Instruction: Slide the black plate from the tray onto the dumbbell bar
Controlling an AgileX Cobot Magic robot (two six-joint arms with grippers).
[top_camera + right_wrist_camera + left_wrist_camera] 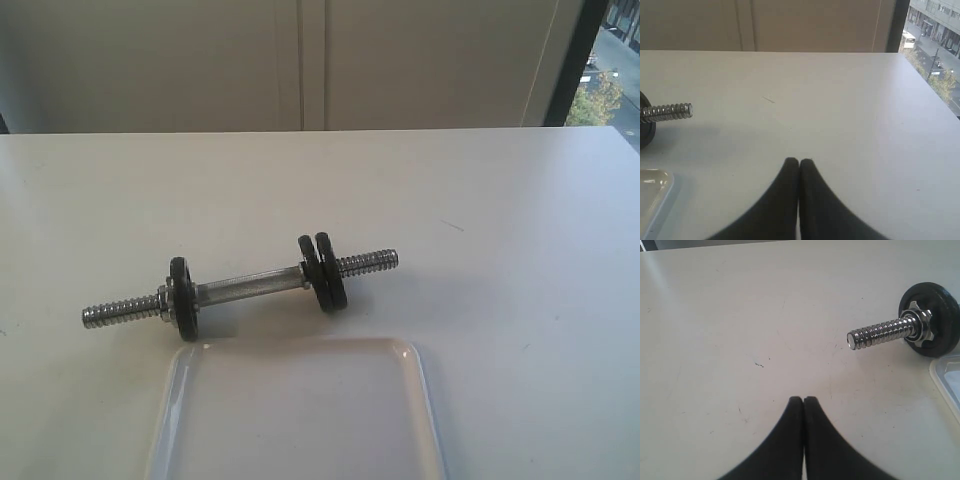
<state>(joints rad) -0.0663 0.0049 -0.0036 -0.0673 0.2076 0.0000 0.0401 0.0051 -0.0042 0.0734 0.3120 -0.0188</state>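
My left tool (803,399) and right tool (799,160) sit pinched closed, empty. The tray (300,420) is cut off at the exterior view's lower edge, the dumbbell bar (250,282) just beyond.

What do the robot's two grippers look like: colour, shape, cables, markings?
The left gripper and the right gripper look alike: each has two plain matte black fingers, broad at the base, curving in to narrow rounded tips. No cables or markings show.
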